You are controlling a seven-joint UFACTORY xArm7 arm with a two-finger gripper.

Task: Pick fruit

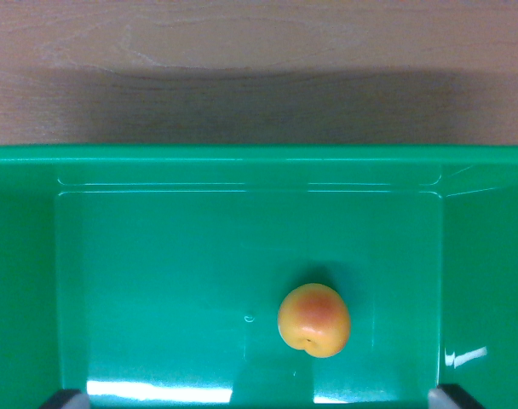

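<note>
Pincer poised above a lone fruit in the green bin

From where the wrist camera looks down, a single orange-red fruit (314,320), round like an apricot or small peach, sits on the floor of a green plastic bin (242,162), a little toward the wrist view's right and clear of every wall, with the wooden table (259,68) showing beyond the far rim. Only two dark fingertips (65,399) poke in at the bottom corners, standing wide apart, so the pincer (259,400) is open and holding nothing. To do this well, I'd reckon it should slide across until the fruit lies midway between the tips, drop straight down, and close gently around the widest part, since a round, smooth, soft-skinned thing may roll or bruise if pinched off-centre.
</note>
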